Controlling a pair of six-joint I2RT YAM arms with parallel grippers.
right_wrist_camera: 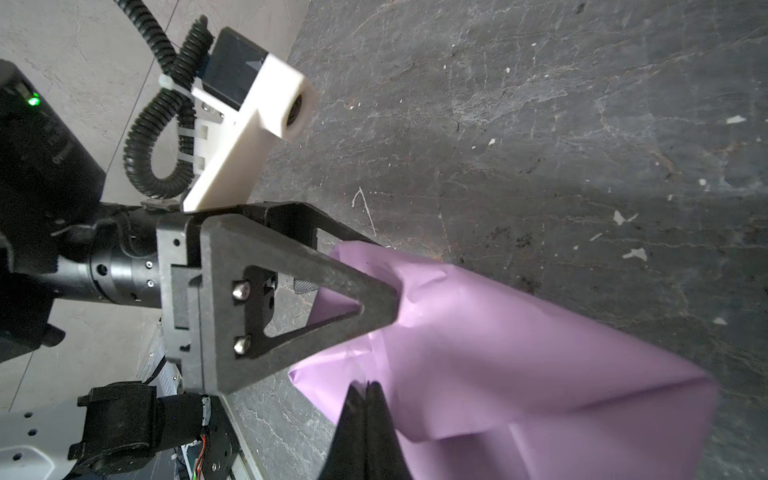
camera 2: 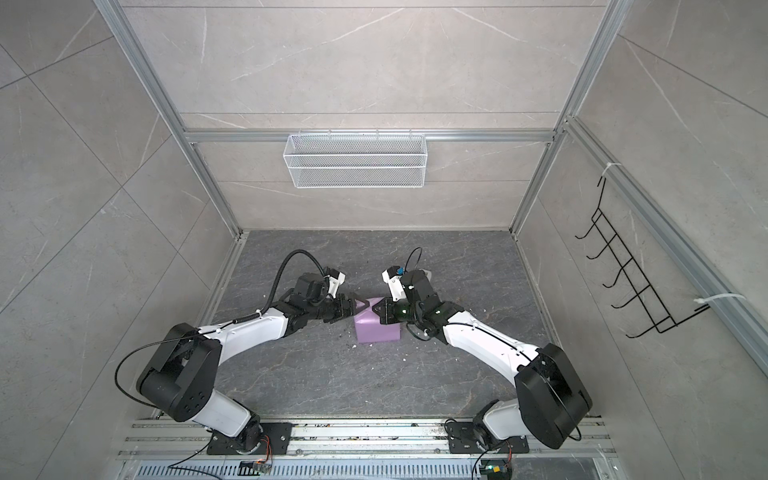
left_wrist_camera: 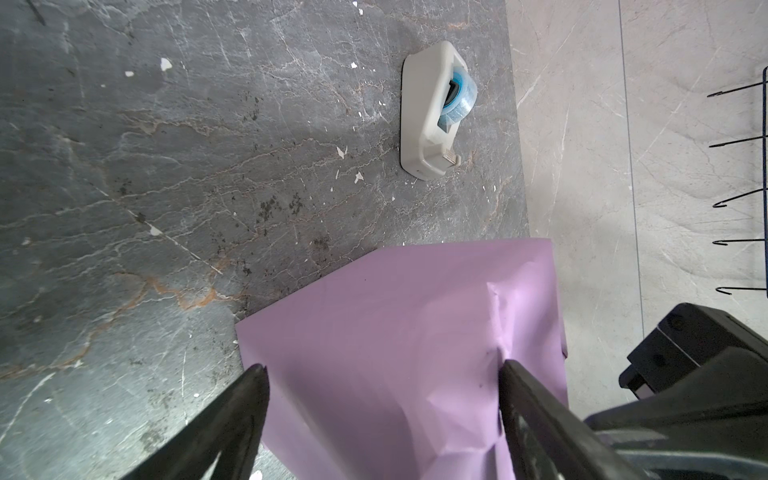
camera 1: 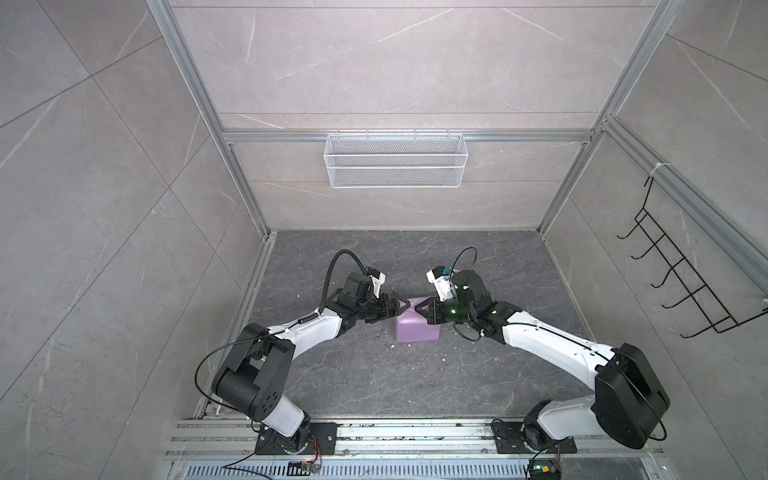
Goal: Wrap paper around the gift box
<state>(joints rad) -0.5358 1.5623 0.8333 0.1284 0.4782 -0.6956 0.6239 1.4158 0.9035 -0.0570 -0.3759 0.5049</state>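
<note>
Lilac paper (camera 1: 417, 328) cloaks the gift box mid-way across the counter (camera 1: 457, 374), the left end effector (left_wrist_camera: 382, 370) straddling it spread wide, likely steadying, while the clenched right end effector (right_wrist_camera: 362, 388) seemingly presses a top fold.

A grey-white tape dispenser (left_wrist_camera: 432, 112) lies on the dark, fleck-strewn tabletop (camera 1: 374, 374), while a white mesh basket (camera 1: 395, 166) and a black hook rack (camera 1: 681, 260) hang on the walls.
</note>
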